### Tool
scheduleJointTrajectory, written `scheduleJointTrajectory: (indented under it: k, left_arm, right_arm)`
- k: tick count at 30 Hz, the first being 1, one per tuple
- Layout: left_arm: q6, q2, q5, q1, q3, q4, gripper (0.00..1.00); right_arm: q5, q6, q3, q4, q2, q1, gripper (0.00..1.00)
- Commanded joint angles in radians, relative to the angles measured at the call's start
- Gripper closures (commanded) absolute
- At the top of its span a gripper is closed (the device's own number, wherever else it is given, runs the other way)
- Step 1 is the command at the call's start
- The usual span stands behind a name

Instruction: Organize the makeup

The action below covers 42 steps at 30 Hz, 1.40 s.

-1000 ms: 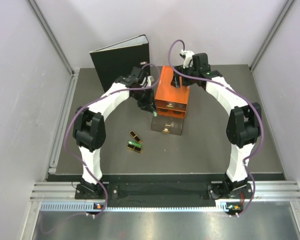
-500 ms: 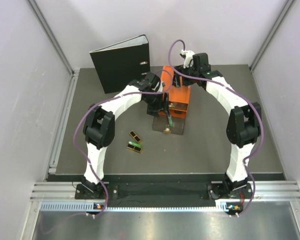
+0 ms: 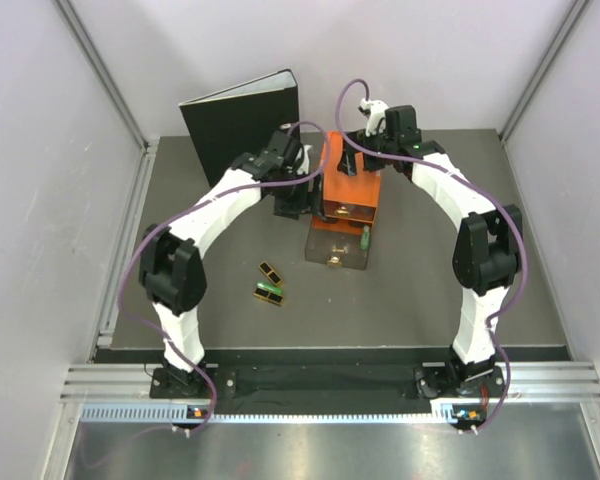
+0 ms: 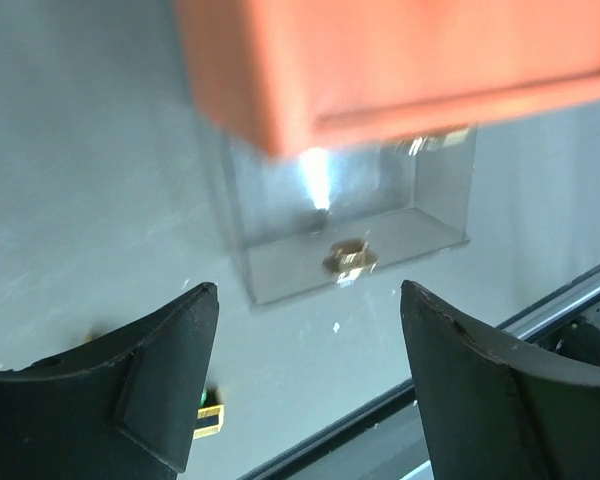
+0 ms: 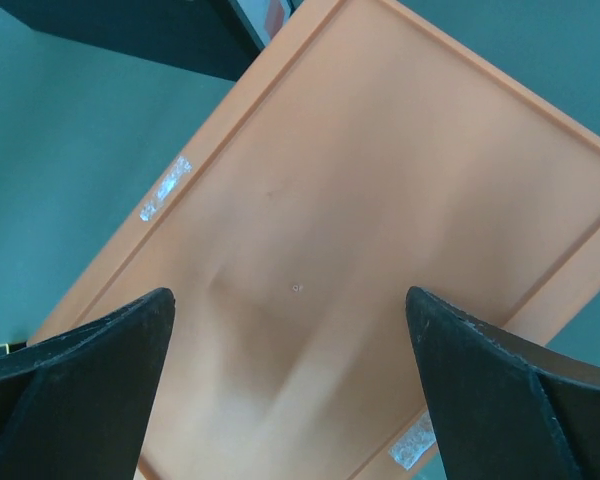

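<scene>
A green stick (image 3: 364,238) of makeup rests at the right side of the clear drawer (image 3: 330,250), which is pulled out of the orange drawer box (image 3: 350,185). Two small black cases (image 3: 270,271) (image 3: 269,294) with gold and green lie on the table to the drawer's left. One case (image 4: 208,420) peeks out beside a finger in the left wrist view. My left gripper (image 3: 290,200) (image 4: 308,300) hangs open and empty by the box's left side, looking onto the drawer (image 4: 350,235). My right gripper (image 3: 365,160) (image 5: 290,300) is open wide just above the box's top (image 5: 360,250).
A black ring binder (image 3: 242,125) stands at the back left, close behind the left arm. Its corner (image 5: 150,35) shows in the right wrist view. White walls with metal rails enclose the dark table (image 3: 430,290) on three sides.
My left gripper went over the drawer, opened, let go of the green stick there and drew back to the left of the box. My right gripper opened wider.
</scene>
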Motion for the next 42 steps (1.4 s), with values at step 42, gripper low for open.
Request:
scheduleJointTrajectory:
  k: [42]
  left_arm:
    - [-0.178, 0.010, -0.229, 0.028, -0.411, 0.015, 0.29]
  right_arm:
    - [-0.012, -0.005, -0.047, -0.091, 0.051, -0.007, 0.00]
